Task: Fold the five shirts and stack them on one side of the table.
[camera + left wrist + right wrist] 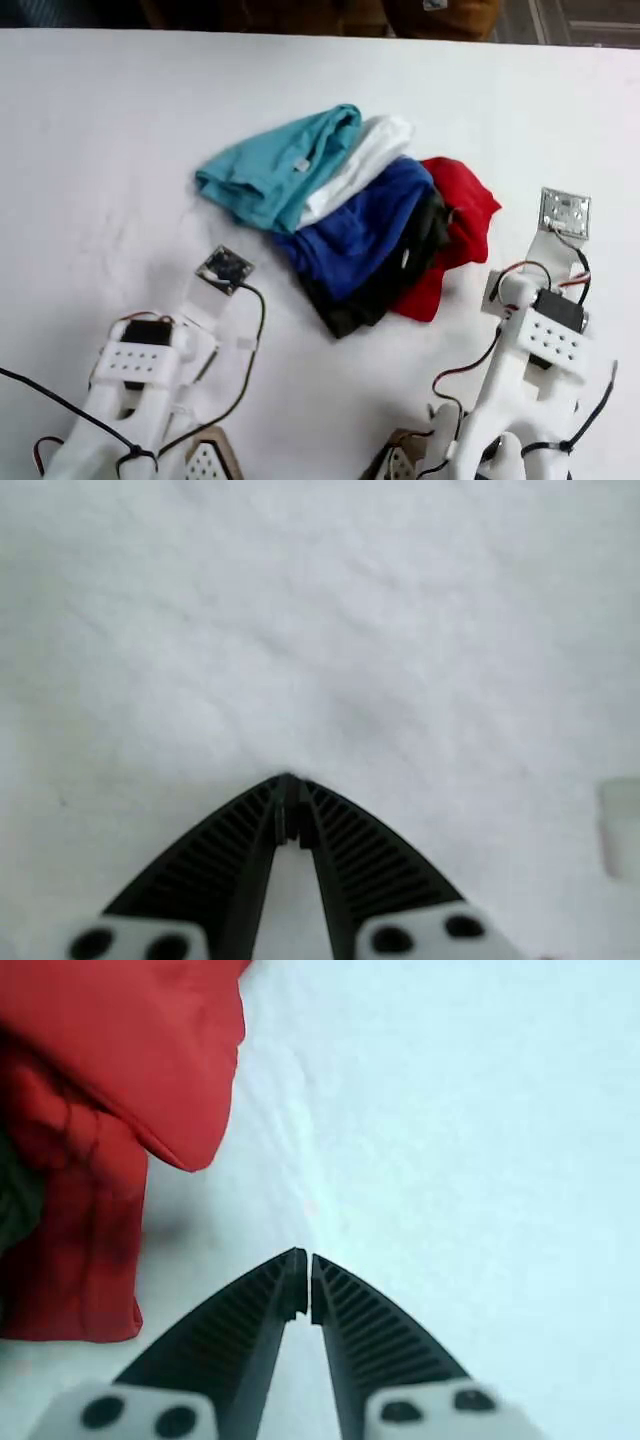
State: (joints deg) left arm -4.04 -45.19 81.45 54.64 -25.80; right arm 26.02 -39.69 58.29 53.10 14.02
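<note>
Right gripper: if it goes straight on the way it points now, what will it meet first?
Probably only the bare table. The right gripper, shut, points past the red shirt, which lies beside its line, not in it. Depth is unclear.

shirt heap [350,215] mid-table, bare table [100,130] around

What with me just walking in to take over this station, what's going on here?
Nothing is being handled yet. Five unfolded shirts lie in an overlapping fan in the middle of the table: teal shirt, white shirt, blue shirt, black shirt and red shirt. Both arms sit at the near side with jaws shut and empty: the left arm over bare tabletop, the right arm beside the red shirt. No folded stack exists yet.
</note>
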